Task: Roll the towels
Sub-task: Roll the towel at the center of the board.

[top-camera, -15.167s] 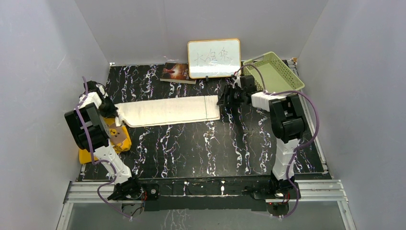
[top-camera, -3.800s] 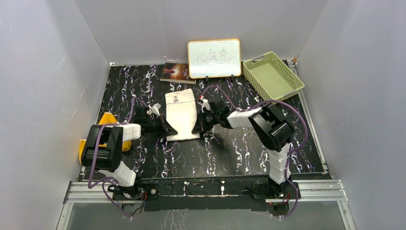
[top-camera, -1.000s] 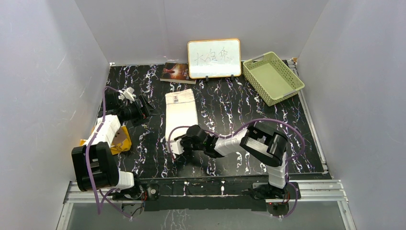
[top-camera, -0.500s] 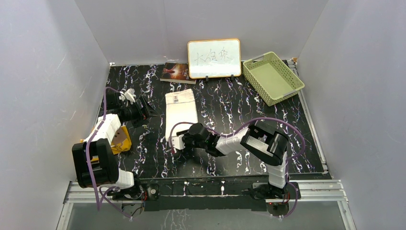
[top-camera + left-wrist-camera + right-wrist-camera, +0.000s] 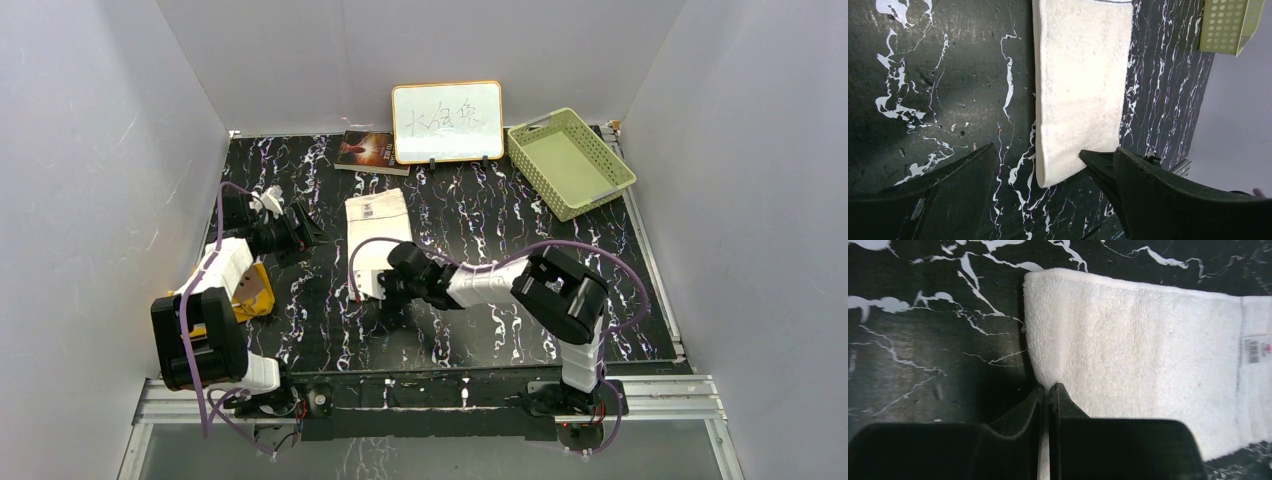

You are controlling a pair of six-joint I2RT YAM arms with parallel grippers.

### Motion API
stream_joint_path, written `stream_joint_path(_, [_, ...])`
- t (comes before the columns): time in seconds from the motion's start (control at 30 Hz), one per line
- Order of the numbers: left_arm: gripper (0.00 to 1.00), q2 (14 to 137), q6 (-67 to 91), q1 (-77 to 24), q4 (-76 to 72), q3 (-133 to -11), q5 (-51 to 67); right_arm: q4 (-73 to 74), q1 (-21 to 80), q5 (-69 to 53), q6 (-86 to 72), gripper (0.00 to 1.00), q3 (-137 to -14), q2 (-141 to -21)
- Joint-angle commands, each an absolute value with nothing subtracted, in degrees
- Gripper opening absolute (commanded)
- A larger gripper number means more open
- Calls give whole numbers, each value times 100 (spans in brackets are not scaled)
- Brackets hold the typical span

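The cream-white towel [image 5: 378, 225] lies folded into a narrow strip in the middle of the table, running away from me. My right gripper [image 5: 379, 287] is at its near end, shut on the folded edge. In the right wrist view the fingertips [image 5: 1048, 386] meet at the towel [image 5: 1148, 355], with a thin white strip between them. To the towel's left, my left gripper [image 5: 308, 228] hangs open and apart from it. Its wrist view shows the towel [image 5: 1083, 90] beyond the spread jaws [image 5: 1048, 151]. The orange-yellow towel [image 5: 252, 290] lies crumpled at the left edge, partly under the left arm.
At the back stand a white board with an orange frame [image 5: 447, 121] and a dark book [image 5: 367, 150]. A pale green basket [image 5: 570, 160] sits at the back right. Grey walls close in the left, back and right sides.
My right gripper has closed on the near end of the cream-white towel after moving a long way, and the strip looks shorter. The left arm has risen, moved a good way and opened its gripper.
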State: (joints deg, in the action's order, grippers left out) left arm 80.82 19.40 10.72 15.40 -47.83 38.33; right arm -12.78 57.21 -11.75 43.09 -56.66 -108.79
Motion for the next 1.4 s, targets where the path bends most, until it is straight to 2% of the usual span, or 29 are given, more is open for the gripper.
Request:
stream_joint_path(0.0, [84, 7870, 1889, 1099, 1448, -4538, 4216, 593, 5527, -2439, 2861, 0, -6478, -10661])
stream_joint_path(0.17, [84, 7522, 1988, 1099, 1278, -4282, 4379, 1439, 5130, -3391, 1513, 0, -7360, -11058])
stream_joint_path(0.37, [83, 7161, 2258, 1101, 1115, -4072, 4606, 1130, 4763, -4488, -67, 0, -7819, -11356])
stream_joint_path(0.43, [81, 6995, 2434, 1099, 934, -3949, 4786, 1182, 4627, -4505, -661, 0, -8108, -11567])
stream_joint_path(0.6, [76, 6802, 2827, 1090, 396, -3600, 5264, 3028, 4331, -5137, -901, 0, -9920, -12978])
stream_joint_path(0.7, [67, 6826, 2893, 1082, 252, -3526, 5485, 3862, 4246, -5400, -912, 0, -10779, -13665])
stream_joint_path(0.77, [59, 6841, 2913, 1066, 231, -3534, 5550, 3887, 4173, -5762, -1063, 0, -11000, -13893])
stream_joint_path(1.0, [28, 6990, 3307, 977, -253, -3357, 5781, 3246, 3874, -6093, -1786, 0, -10656, -14070])
stream_joint_path(1.07, [22, 7081, 3539, 865, -541, -3279, 5832, 3265, 3815, -5998, -1907, 0, -10663, -14198])
stream_joint_path(1.2, [12, 7285, 4039, 335, -1261, -3133, 5794, 3261, 3725, -5864, -2149, 0, -10683, -14458])
stream_joint_path(1.27, [0, 7458, 4179, 23, -1480, -3071, 5642, 3246, 3700, -5804, -2222, 0, -10694, -14536])
stream_joint_path(1.37, [0, 7797, 4361, -234, -1896, -2916, 5381, 3219, 3675, -5766, -2290, 0, -10698, -14587])
